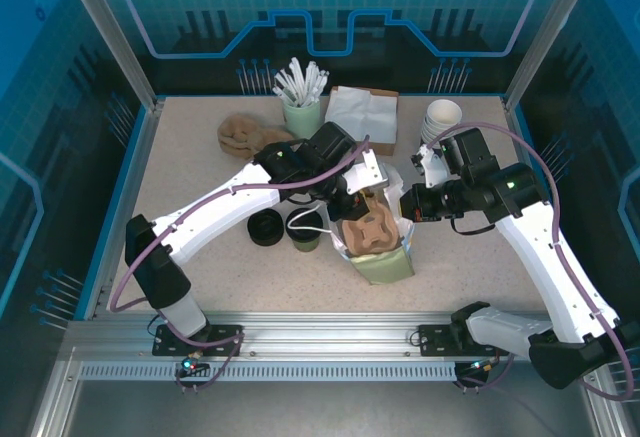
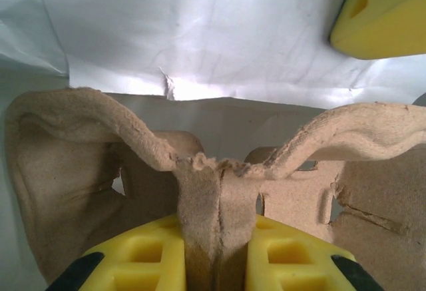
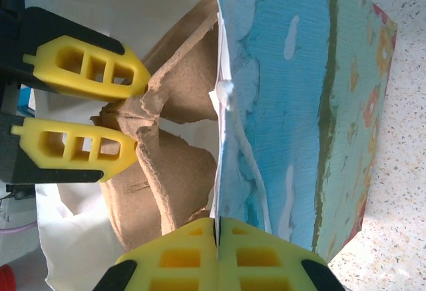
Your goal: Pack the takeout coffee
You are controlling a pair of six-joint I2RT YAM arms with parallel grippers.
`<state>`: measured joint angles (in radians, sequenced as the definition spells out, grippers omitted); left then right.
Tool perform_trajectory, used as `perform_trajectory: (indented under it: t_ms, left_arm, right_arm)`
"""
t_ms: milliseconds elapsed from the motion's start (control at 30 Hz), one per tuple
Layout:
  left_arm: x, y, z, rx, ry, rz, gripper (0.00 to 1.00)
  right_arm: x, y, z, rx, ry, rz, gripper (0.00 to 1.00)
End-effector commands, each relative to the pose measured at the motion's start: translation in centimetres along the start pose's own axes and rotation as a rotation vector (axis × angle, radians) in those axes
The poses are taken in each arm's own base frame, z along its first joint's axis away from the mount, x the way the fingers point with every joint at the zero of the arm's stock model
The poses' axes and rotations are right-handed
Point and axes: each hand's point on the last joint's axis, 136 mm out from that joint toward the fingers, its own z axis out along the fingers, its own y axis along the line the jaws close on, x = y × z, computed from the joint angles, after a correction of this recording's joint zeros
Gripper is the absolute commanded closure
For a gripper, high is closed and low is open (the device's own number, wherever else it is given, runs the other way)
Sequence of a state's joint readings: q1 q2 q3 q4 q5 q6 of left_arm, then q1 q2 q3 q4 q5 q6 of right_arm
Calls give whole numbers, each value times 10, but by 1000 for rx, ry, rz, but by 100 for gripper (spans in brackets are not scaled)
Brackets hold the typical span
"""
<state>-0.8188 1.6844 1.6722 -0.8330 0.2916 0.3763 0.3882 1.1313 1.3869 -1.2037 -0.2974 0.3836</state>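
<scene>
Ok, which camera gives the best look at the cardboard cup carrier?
The left wrist view: the cup carrier sits close up, its centre ridge pinched in the left tool. The right wrist view shows it side-on in the paper bag opening; the top view shows it small.

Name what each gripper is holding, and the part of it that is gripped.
The left gripper pinches the cardboard cup carrier by its raised central ridge. The right gripper pinches the paper bag by the edge of its open mouth.
</scene>
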Motion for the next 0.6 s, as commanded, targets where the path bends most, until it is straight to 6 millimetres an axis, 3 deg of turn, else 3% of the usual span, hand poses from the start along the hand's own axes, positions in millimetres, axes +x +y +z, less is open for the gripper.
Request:
perform_trajectory:
  t_ms: [0, 267, 567]
  left_arm:
    - [3, 6, 6, -9, -2, 9, 79]
    - [-2, 5, 9, -29, -15, 25, 79]
    - [-1, 4, 29, -60, 28, 66, 79]
  right_arm:
    - [4, 7, -1, -35, 3, -23, 100]
    - [1, 3, -1, -18, -15, 9, 100]
    - [-2, -10, 4, 42, -13, 10, 100]
